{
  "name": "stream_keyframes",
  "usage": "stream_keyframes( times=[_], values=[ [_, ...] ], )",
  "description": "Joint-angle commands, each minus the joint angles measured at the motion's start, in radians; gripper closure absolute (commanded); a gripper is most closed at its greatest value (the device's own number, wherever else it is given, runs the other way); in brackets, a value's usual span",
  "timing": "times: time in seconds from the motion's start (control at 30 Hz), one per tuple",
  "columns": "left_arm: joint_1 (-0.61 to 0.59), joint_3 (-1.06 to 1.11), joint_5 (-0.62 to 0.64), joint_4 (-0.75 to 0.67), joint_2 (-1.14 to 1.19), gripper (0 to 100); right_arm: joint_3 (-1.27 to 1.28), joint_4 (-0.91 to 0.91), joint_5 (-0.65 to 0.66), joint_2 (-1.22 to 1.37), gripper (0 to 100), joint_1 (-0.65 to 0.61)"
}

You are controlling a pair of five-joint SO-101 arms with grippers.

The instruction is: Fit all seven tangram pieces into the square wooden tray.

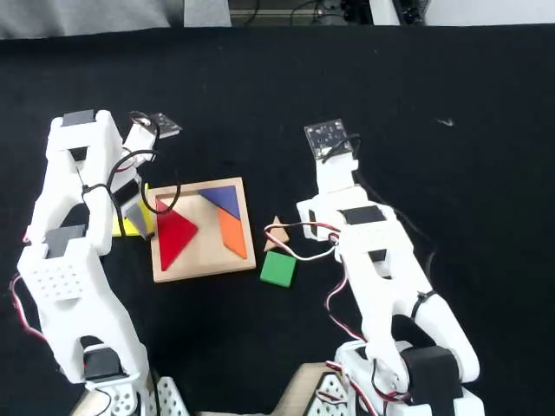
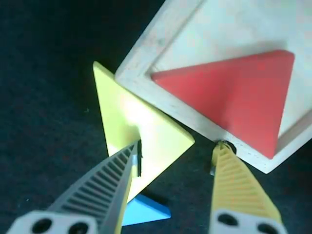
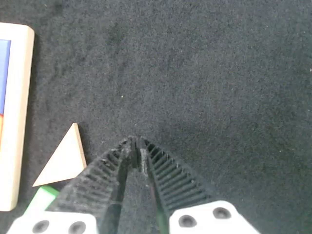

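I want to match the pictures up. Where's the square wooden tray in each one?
High view: the square wooden tray lies left of centre on the black table cover.
Left wrist view: its corner, holding the red triangle piece, sits against the yellow triangle piece.
Right wrist view: its rim runs near the small pale wooden triangle.
Shared landmark: that black cover.

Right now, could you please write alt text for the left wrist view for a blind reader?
Open jaws hover over a yellow triangle lying on black cloth against the wooden tray's outer edge; a red triangle sits inside the tray, a blue piece nearby.
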Motion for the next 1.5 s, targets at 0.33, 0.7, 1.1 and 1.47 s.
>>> stream_keyframes(
  times=[0.33, 0.7, 1.1, 1.47],
  values=[
    [-0.097, 0.001, -0.006, -0.103, -0.003, 75, -0.007, 0.0, 0.011, -0.045, 98.6, 0.017],
    [-0.051, -0.102, 0.083, 0.081, -0.166, 75, -0.007, 0.0, 0.011, -0.045, 98.6, 0.017],
    [0.013, 0.257, 0.087, -0.181, -0.247, 75, -0.005, 0.002, 0.046, -0.045, 98.6, 0.017],
    [-0.025, 0.315, 0.081, -0.308, -0.247, 75, -0.005, 0.0, 0.048, -0.045, 98.6, 0.012]
  ],
)
